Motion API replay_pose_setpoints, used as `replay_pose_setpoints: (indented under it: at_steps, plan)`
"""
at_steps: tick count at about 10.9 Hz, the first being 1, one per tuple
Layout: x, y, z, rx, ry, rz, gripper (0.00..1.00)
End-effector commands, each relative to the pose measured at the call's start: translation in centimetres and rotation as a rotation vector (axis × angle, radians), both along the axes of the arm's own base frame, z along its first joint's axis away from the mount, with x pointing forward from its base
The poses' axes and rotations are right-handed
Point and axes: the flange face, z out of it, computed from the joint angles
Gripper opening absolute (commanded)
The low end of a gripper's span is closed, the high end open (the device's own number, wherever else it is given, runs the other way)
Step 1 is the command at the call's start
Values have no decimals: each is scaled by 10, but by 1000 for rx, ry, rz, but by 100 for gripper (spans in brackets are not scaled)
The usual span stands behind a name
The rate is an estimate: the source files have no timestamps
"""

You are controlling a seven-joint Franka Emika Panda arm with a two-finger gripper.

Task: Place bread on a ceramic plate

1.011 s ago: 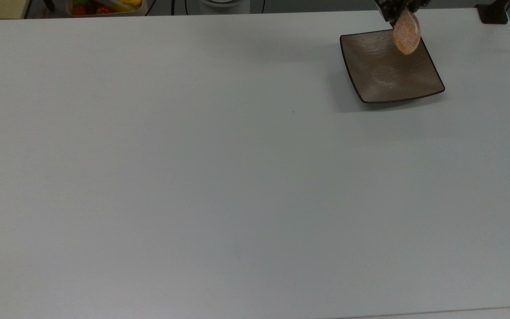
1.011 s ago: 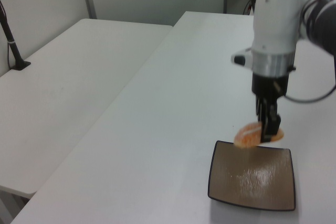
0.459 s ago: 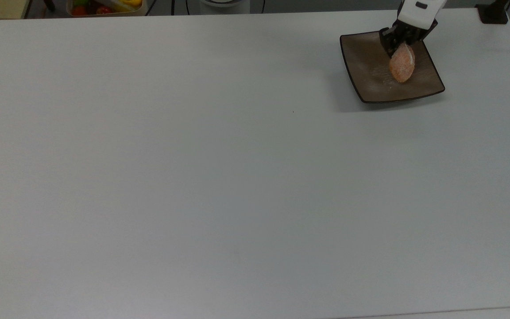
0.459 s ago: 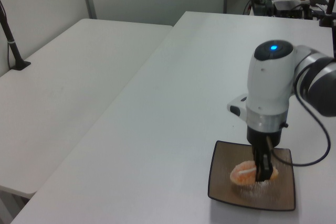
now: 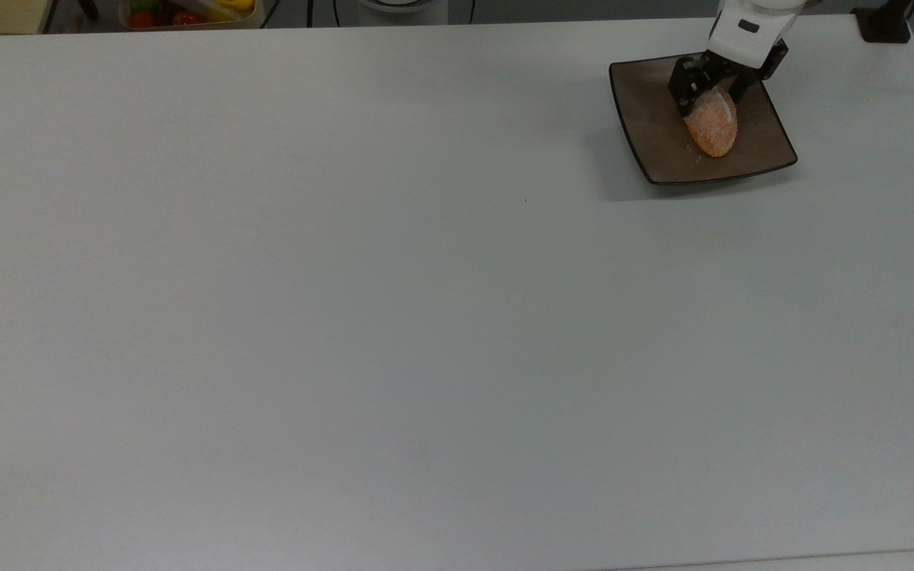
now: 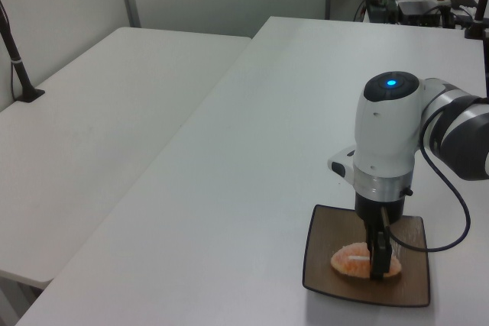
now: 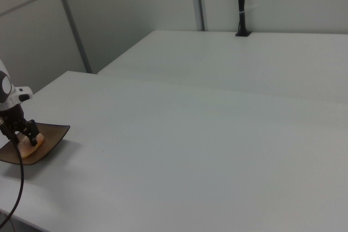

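In the upper right of the top view, the ceramic plate (image 5: 663, 135) is sitting on the white bench (image 5: 393, 317), and the bread (image 5: 712, 127) is lying on the plate's brown surface, a little toward the top view's right of the plate's middle. The tool (image 5: 715, 79) is standing directly over the upper end of the bread, its two black fingers (image 5: 683, 79) spread to a moderate width, one on each side of the bun's narrow end. It is hard to tell whether the pads are touching the bread, but the fingers look parted rather than pinching, and the bread appears to be resting its own weight on the plate.

In the left view, toward the lower right of the frame, the tool (image 6: 377, 259) is pointing straight down from the white wrist of the arm (image 6: 386, 139), and its dark finger is crossing in front of the bread (image 6: 351, 259), which is lying lengthwise across the ceramic plate (image 6: 321, 261) with its white stripe facing up.

In the right view, at the left edge of the frame, the tool (image 7: 20, 134) is hovering low over the bread (image 7: 26, 145) on the ceramic plate (image 7: 51, 134), with a black cable (image 7: 16, 188) hanging down beside it.
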Motion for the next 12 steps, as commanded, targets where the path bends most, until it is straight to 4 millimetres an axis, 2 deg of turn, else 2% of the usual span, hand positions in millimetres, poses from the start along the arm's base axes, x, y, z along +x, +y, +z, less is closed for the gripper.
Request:
replay_pose_setpoints:
  at_steps: [1,3,4,6,9,10,12]
  plan:
    - [5,-3,21,17,-39,-37,100]
    - [10,-15,56,26,-56,-56,100]
    - [15,-25,81,31,-66,-76,100]
    - [23,-58,136,54,-103,-126,100]
    - [40,-141,227,72,-124,-272,100]
    - [45,-165,250,58,-113,-316,100]
    - [56,-225,279,57,-103,-430,100]
